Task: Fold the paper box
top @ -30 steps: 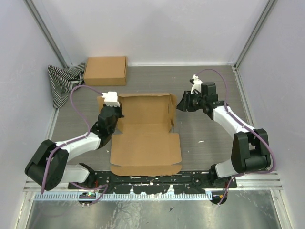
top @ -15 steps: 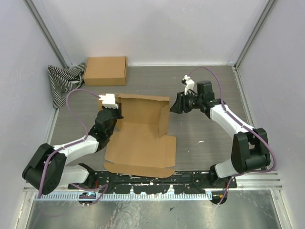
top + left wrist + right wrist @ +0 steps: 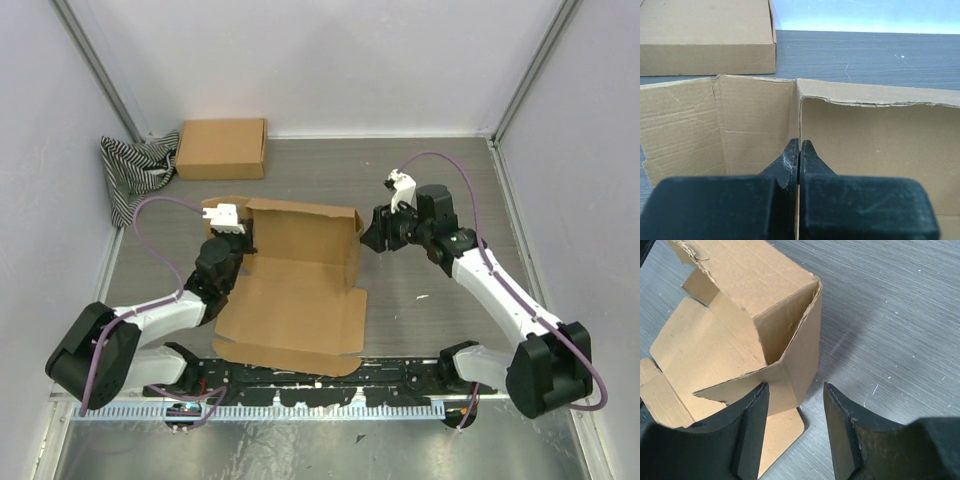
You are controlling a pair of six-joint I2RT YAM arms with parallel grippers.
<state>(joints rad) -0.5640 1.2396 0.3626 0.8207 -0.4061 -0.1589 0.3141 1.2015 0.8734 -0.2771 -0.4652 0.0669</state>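
So compared with a second ago, the half-formed brown corrugated cardboard paper box (image 3: 300, 300) is still tipped up, just shifted a little. Its far panel is stood nearly upright in the middle of the grey wood-grain table (image 3: 440, 180), and the whole sheet is swung round a bit, so the flat near flap is skewed toward the left. The left gripper (image 3: 228, 238) is kept pressed together on the thin left side wall at the far-left corner, with the cardboard edge pinched between its fingers (image 3: 815, 160). The right gripper (image 3: 372, 238) is opened wider than before and brought in at the raised right wall. Its spread fingers (image 3: 752, 430) are set either side of that wall's near corner, with nothing pinched yet. Squaring up the right wall is probably next, so folding is judged only partly done. The finished brown cardboard box (image 3: 222, 148) and the black-and-white striped cloth (image 3: 135, 170) are parked at far left.
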